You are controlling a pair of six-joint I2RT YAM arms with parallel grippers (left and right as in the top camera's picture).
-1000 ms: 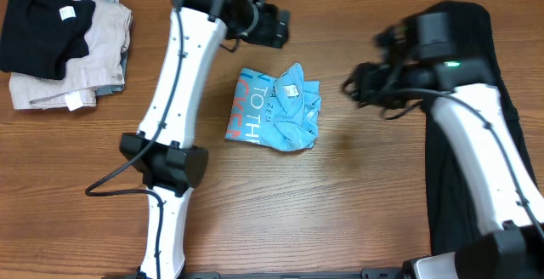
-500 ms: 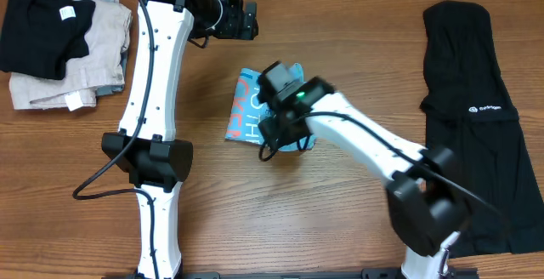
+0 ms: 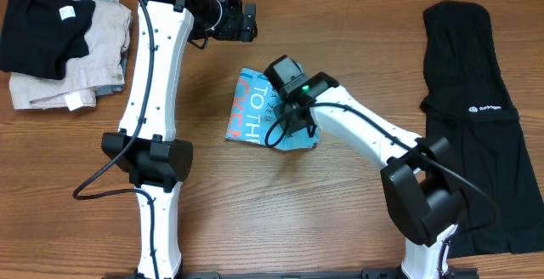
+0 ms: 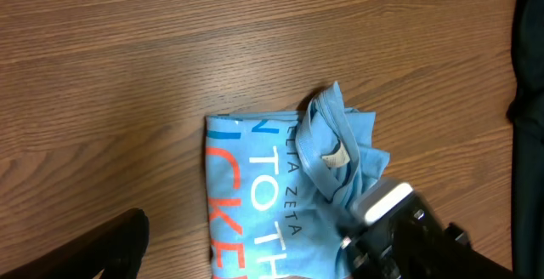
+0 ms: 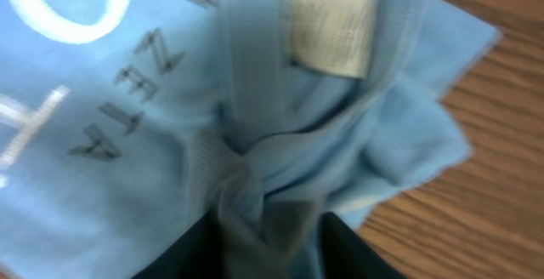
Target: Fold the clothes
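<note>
overhead view: the light blue t-shirt lies crumpled near the middle of the wooden table, its white and coral lettering facing up on the left half and its right half bunched into folds. the right gripper is down on that bunched right side. in the right wrist view its two dark fingers are still apart and closing, with a twisted ridge of blue cloth between them, just below the neck label. the left gripper hangs over bare wood beyond the shirt's far edge, apart from it. the left wrist view shows two dark fingers wide apart at the lower left and lower right, so its jaws stand open.

the long black garment lies stretched along the right edge of the table, a small white logo on it, well apart from the shirt. a stack of folded clothes, black on beige, sits at the far left corner.

bare wood shows on every side of the shirt, widest on the near side and between the shirt and the black garment. the shirt's left edge is straight, its right edge ragged.
</note>
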